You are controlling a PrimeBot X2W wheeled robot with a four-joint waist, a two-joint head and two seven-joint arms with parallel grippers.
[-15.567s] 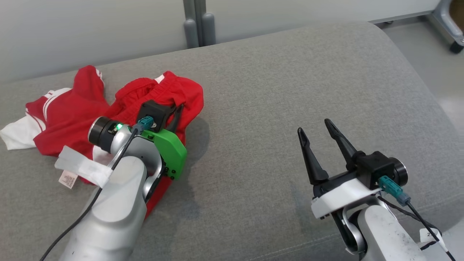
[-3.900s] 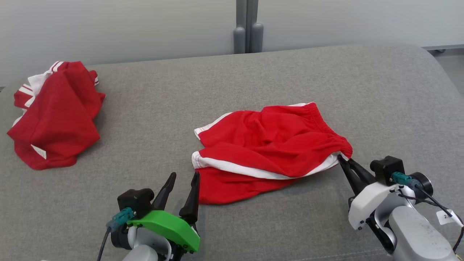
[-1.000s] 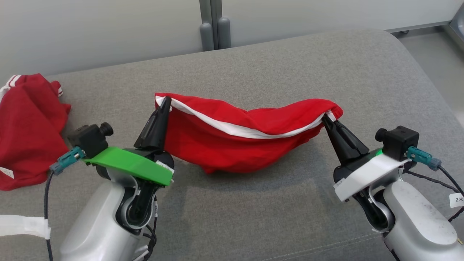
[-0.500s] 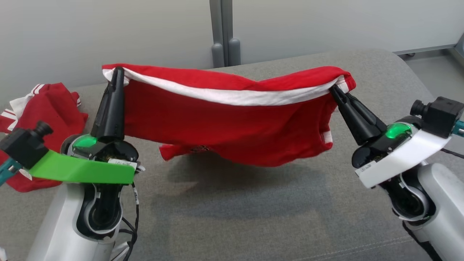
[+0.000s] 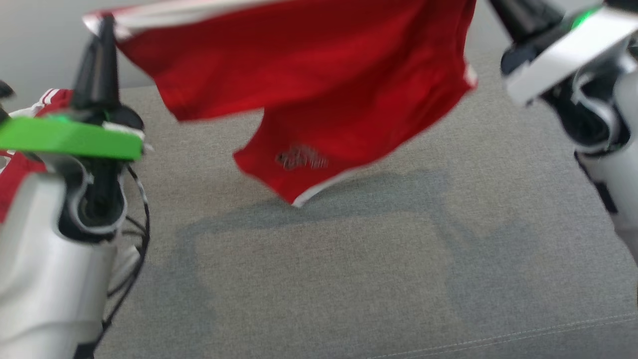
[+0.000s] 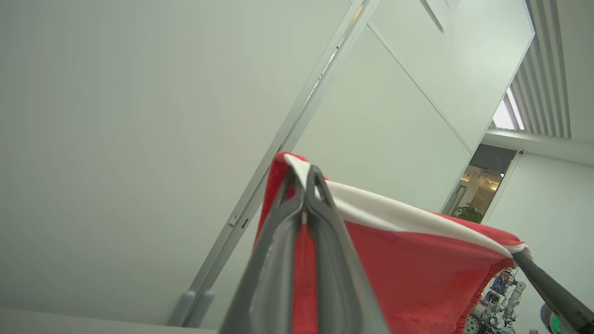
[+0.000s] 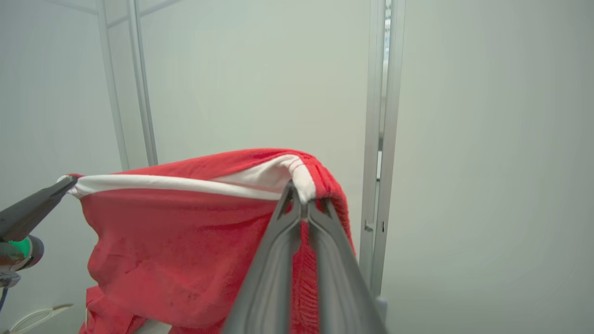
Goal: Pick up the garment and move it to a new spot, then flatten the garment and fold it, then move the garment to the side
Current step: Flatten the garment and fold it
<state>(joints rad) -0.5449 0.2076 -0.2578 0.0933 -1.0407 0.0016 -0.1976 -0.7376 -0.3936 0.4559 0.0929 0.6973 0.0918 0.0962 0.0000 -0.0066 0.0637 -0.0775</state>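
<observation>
- Looks down on the grey couch [image 5: 349,279] through a head view shifted since half a second ago, and blurred.
- Finds the garment [image 5: 319,75] hoisted higher than half a second ago, well clear of the couch; throws a wide shadow [image 5: 309,219] onto the cushion below.
- Hangs by the white-striped top edge, stretched between both grippers; lets the rest dangle, with the lowest white-trimmed hem [image 5: 299,199] nearest the couch yet apart from it.
- Keeps the left gripper [image 6: 304,174] pinched tight on the left corner of that edge, fingers together and pointing up, as a second ago.
- Keeps the right gripper [image 7: 304,197] clamped likewise on the other corner, fingers pressed narrow on red-and-white cloth.
- Hides much of the far couch and the wall [image 6: 116,139] from the head view behind the raised cloth.
- Leaves a second red piece [image 5: 52,97] lying on the couch at far left, partly behind the left arm [image 5: 45,279], well apart from the garment.
- Backs both wrist views with that pale wall and a grey post [image 6: 297,125].
- Bears a small pale logo [image 5: 301,158] low on the cloth, too blurred to read.
</observation>
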